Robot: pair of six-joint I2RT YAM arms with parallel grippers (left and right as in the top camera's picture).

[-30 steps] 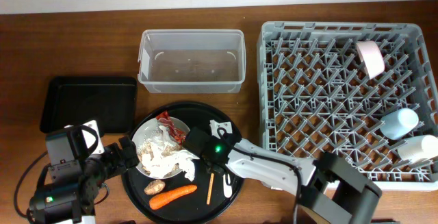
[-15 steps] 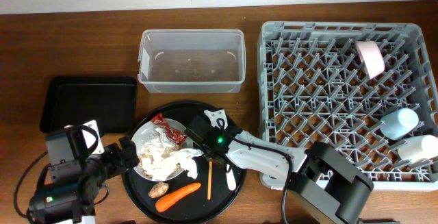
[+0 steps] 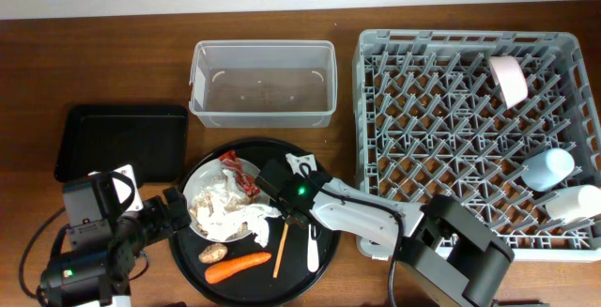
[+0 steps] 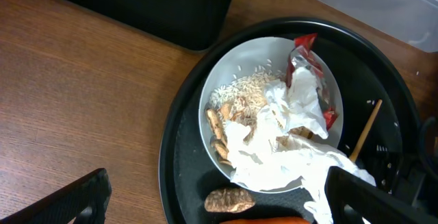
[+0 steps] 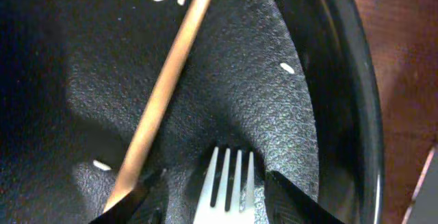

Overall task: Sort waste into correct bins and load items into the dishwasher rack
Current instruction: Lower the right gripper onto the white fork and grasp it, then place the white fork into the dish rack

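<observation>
A white plate [image 3: 197,192] on the round black tray [image 3: 324,262] holds crumpled tissue [image 3: 239,216], a red wrapper [image 3: 239,177] and rice [image 4: 239,90]. An orange carrot [image 3: 237,268] and a brown lump [image 3: 213,252] lie on the tray in front of the plate. My left gripper [image 4: 217,200] is open, high over the tray's left edge. My right gripper [image 5: 213,183] is open, its fingers on either side of the tines of the white fork [image 5: 229,186]. One chopstick [image 5: 164,94] lies just left of it. In the overhead view the fork [image 3: 312,249] and chopstick [image 3: 279,251] lie side by side.
The clear tub [image 3: 263,48] stands behind the round tray, and the shallow black tray [image 3: 117,143] lies to the left. The grey rack [image 3: 470,37] fills the right side. It holds a pink cup [image 3: 508,79], a light blue cup [image 3: 549,167] and a white item [image 3: 575,202].
My right wrist has moved a little toward the back. The chopstick has tilted, its lower end now further left. The left arm has not moved.
</observation>
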